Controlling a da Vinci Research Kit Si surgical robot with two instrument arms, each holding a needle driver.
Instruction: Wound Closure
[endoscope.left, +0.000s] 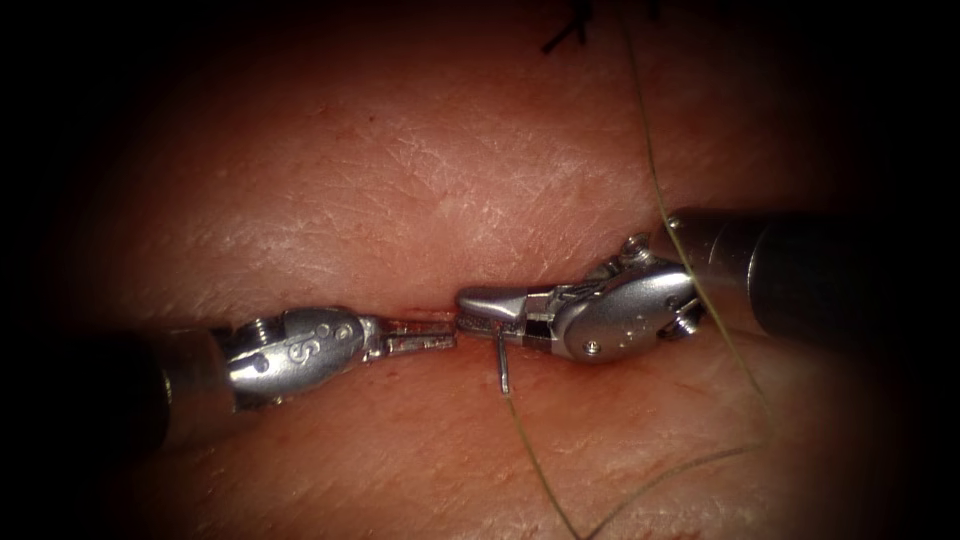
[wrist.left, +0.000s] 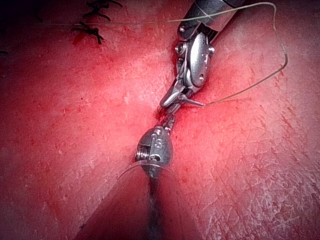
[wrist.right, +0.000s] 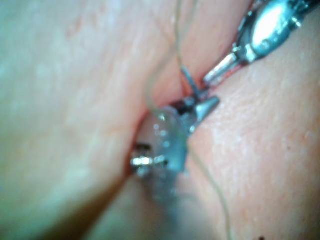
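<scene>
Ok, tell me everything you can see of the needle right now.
The needle is thin grey metal; a short, nearly straight stretch shows. The right claw is shut on it near its thread end, and it hangs from the jaws over the tissue, just past the cut. Thread runs from its free end. Its tip is hidden, so whether it is in the tissue can't be told. The left claw, shut and holding nothing, lies just left of it.

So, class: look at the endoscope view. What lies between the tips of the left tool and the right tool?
Just a narrow bare stretch of the cut in the tissue between left tool and right tool, which grips the needle near its thread end; endoscope view.
</scene>
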